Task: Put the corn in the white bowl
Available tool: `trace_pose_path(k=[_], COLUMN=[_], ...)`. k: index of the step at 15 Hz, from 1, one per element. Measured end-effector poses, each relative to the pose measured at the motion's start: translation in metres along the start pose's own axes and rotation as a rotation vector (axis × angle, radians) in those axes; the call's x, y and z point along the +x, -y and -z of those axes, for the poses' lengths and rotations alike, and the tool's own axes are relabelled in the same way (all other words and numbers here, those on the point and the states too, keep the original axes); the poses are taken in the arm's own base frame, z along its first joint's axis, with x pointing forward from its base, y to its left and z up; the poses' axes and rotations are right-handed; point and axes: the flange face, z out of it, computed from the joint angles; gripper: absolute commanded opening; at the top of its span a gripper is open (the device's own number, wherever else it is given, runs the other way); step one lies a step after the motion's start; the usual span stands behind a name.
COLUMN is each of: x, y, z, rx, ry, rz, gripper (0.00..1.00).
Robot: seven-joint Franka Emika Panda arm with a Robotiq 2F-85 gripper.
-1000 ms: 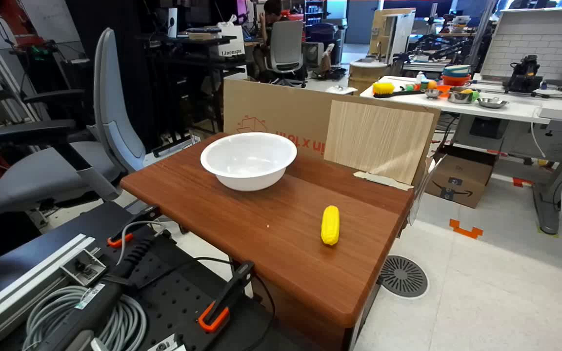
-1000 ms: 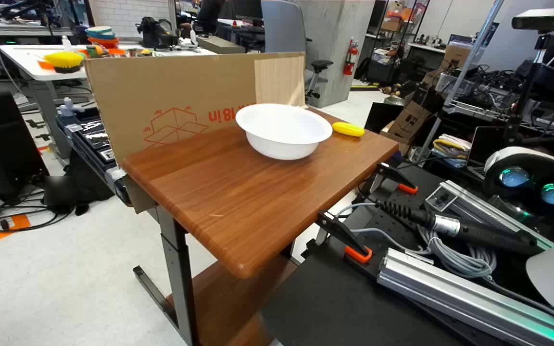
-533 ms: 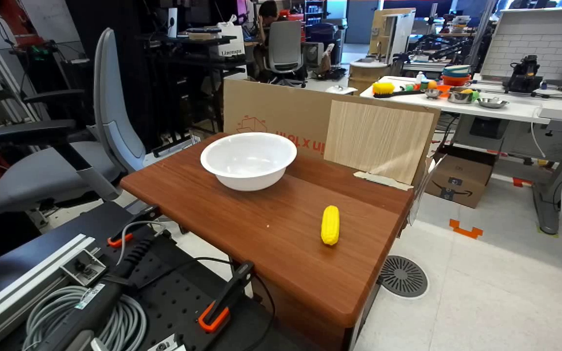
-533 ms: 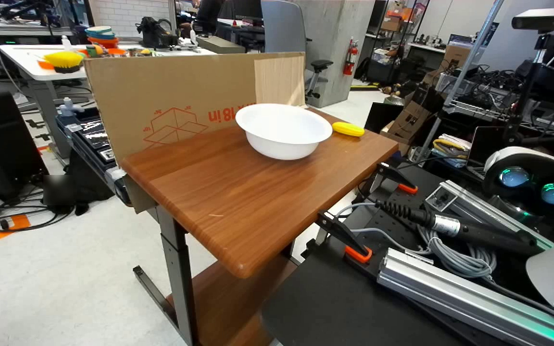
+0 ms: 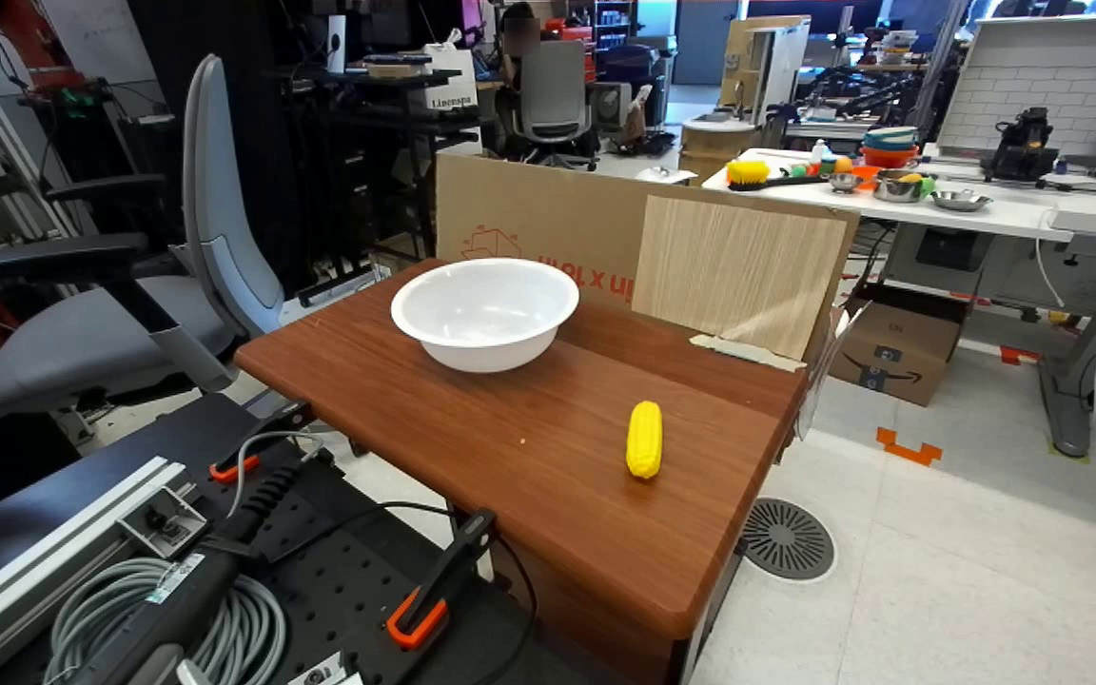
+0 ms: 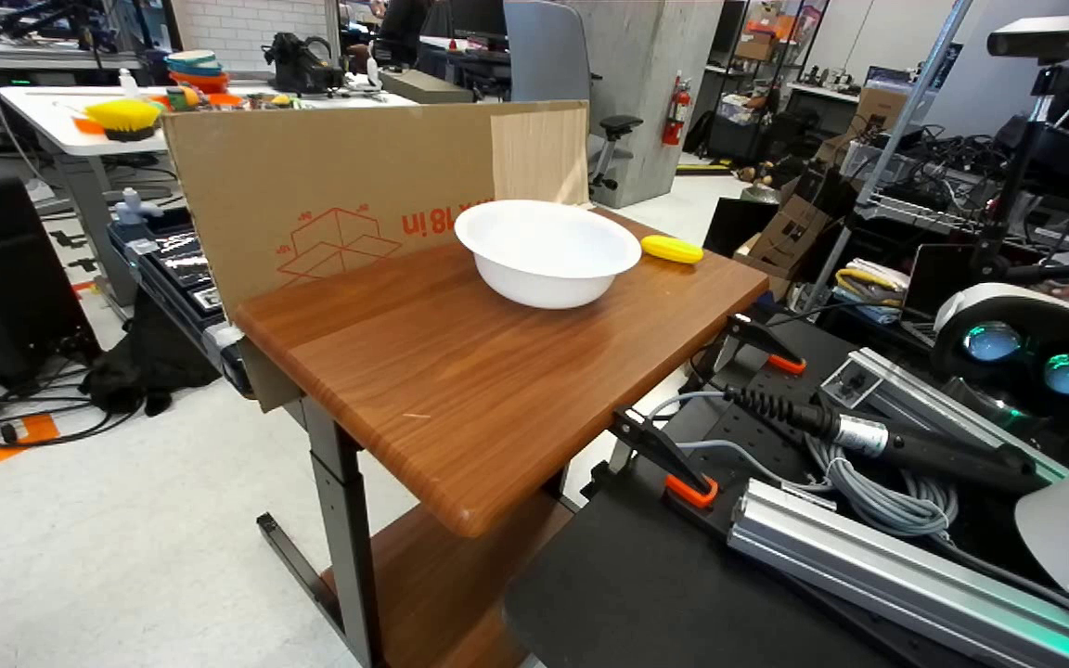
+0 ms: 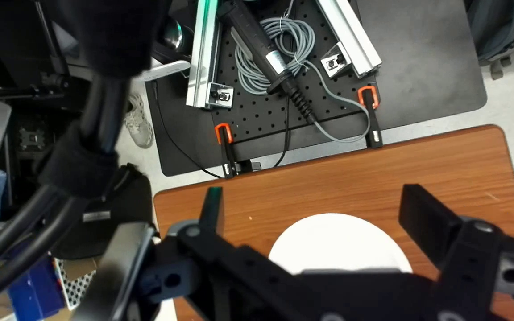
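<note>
- Brown wood-grain bench (image 5: 548, 499); stubby yellow corn (image 5: 644, 440) lies apart from round white bowl (image 5: 485, 319).
- Black two-fingered tool (image 7: 314, 207): spread wide.
- Best centre over the corn, pinching crosswise mid-length.

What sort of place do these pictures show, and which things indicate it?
Probably a robotics lab or workshop: the wrist view shows a gripper, plus metal rails and a perforated black board, while an exterior view shows what looks like a mounted camera.
</note>
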Motion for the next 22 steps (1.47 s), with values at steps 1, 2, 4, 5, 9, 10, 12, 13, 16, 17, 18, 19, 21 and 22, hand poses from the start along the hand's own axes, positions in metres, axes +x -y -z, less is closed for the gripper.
trace_pose_path(k=[1, 2, 4, 5, 9, 10, 12, 13, 16, 17, 18, 19, 21, 22], x=[0.017, 0.035, 0.071, 0.089, 0.143, 0.153, 0.169, 0.173, 0.174, 0.174, 0.173, 0.175, 0.181, 0.183], y=[-0.019, -0.041, -0.087, -0.108, -0.158, -0.16, -0.159, -0.157, -0.156, -0.156, -0.155, -0.154, -0.151, -0.151], z=[-0.008, -0.017, -0.04, -0.053, -0.102, -0.113, -0.131, -0.138, -0.138, -0.138, -0.139, -0.138, -0.141, -0.146], rx=[0.021, 0.048, 0.116, 0.154, 0.26, 0.265, 0.262, 0.259, 0.258, 0.258, 0.257, 0.26, 0.239, 0.21], ry=[0.023, 0.04, 0.058, 0.047, -0.028, -0.047, -0.078, -0.07, -0.069, -0.069, -0.068, -0.088, -0.151, -0.163], rz=[-0.044, -0.092, -0.191, -0.24, -0.375, -0.388, -0.403, -0.402, -0.401, -0.401, -0.398, -0.385, -0.323, -0.279], gripper=[1.0, 1.0, 1.0, 1.0, 1.0, 1.0, 1.0, 1.0, 1.0, 1.0, 1.0, 1.0, 1.0, 1.0])
